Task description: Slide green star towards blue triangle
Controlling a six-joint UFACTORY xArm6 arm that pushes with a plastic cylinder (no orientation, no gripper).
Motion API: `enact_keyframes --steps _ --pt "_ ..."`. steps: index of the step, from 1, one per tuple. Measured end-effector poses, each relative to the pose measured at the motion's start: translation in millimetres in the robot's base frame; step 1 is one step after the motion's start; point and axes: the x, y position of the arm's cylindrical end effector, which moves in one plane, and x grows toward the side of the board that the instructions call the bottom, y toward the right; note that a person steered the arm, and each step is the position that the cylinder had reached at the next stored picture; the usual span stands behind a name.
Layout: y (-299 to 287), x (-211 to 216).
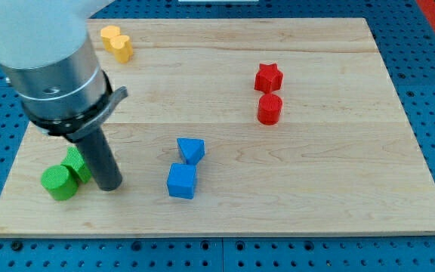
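camera view shows my tip [110, 186], a plain rod without pincer, touching the green star [76, 162] on its right; pushing here risks driving it away from the blue triangle [191, 149], toward the green cylinder [58, 182].

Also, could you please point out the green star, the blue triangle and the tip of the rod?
green star [74, 161]: camera view, its visible left part beside the rod.
blue triangle [191, 149]: camera view, its top face.
my tip [110, 185]: camera view, the rod's lower end.
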Motion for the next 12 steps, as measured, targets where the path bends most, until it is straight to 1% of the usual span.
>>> enact_keyframes --steps 1,3,4,6,7,8,9,10,12 --pt "-23 -12" --pt "-79 -48" --pt "-81 -51" --pt "-147 -50" --pt "-148 -57" --pt "-134 -79" --pt "-109 -103" --pt "-61 -110" --pt "-19 -106"
